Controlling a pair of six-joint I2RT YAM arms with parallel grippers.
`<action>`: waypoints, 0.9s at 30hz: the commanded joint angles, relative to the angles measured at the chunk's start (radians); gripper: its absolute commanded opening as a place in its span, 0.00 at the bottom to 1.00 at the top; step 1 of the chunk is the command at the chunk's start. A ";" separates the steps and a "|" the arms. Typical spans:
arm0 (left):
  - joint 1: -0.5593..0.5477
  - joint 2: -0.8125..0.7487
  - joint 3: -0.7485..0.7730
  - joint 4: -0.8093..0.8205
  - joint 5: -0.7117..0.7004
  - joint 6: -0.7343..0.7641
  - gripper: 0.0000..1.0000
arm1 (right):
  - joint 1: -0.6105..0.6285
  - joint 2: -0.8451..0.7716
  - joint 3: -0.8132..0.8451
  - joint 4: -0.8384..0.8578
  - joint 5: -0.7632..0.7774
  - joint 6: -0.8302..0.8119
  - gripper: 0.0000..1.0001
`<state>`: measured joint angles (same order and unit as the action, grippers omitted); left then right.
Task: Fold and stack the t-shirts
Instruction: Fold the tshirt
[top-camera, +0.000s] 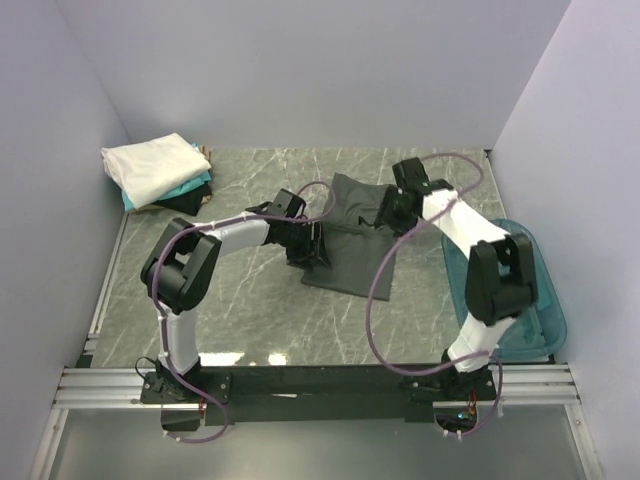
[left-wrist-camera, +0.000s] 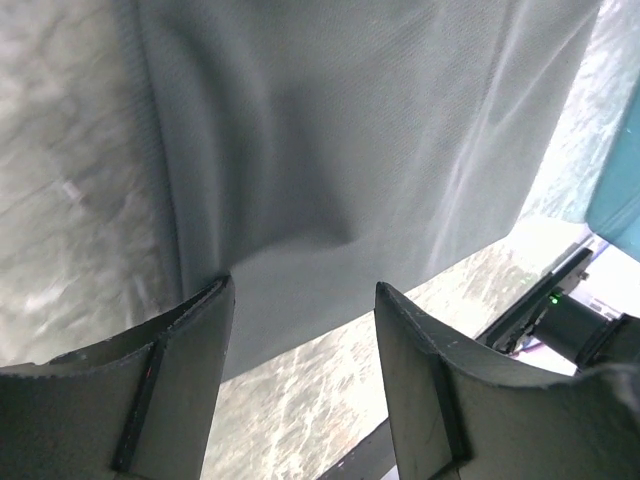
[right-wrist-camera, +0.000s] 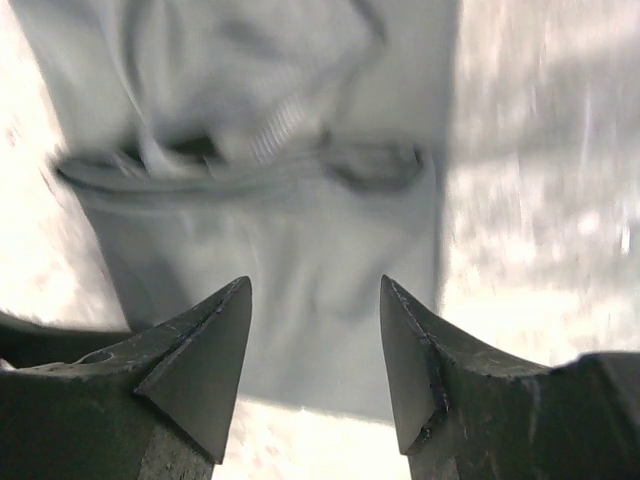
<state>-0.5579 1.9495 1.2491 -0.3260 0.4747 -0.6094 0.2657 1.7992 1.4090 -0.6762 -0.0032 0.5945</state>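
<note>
While your left gripper (left-wrist-camera: 300, 292) and right gripper (right-wrist-camera: 314, 290) both stand spread, pinching nothing, the charcoal shirt (top-camera: 345, 242) lies part-folded beside the tub (top-camera: 548, 325). Close the left on the edge farthest from the tub; sink the right onto the near corner on the tub side.

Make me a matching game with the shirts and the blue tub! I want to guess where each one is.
Things:
1. white t-shirt
2. dark grey t-shirt
3. blue tub
4. teal t-shirt

Places:
A. lying in the middle of the table
B. on top, in the far left corner
C. at the right edge, beside the right arm
D. tucked just under the white one

Pairs: 1-B, 2-A, 3-C, 4-D
</note>
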 joint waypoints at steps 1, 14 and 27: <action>0.000 -0.076 -0.005 -0.051 -0.070 0.025 0.64 | 0.009 -0.138 -0.168 0.081 -0.072 0.011 0.61; 0.001 -0.196 -0.161 -0.021 -0.130 0.004 0.63 | 0.089 -0.405 -0.663 0.197 -0.107 0.106 0.60; 0.001 -0.230 -0.217 0.008 -0.139 -0.029 0.63 | 0.106 -0.399 -0.746 0.237 -0.116 0.125 0.55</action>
<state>-0.5568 1.7618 1.0370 -0.3477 0.3458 -0.6289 0.3630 1.3842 0.6731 -0.4744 -0.1230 0.7139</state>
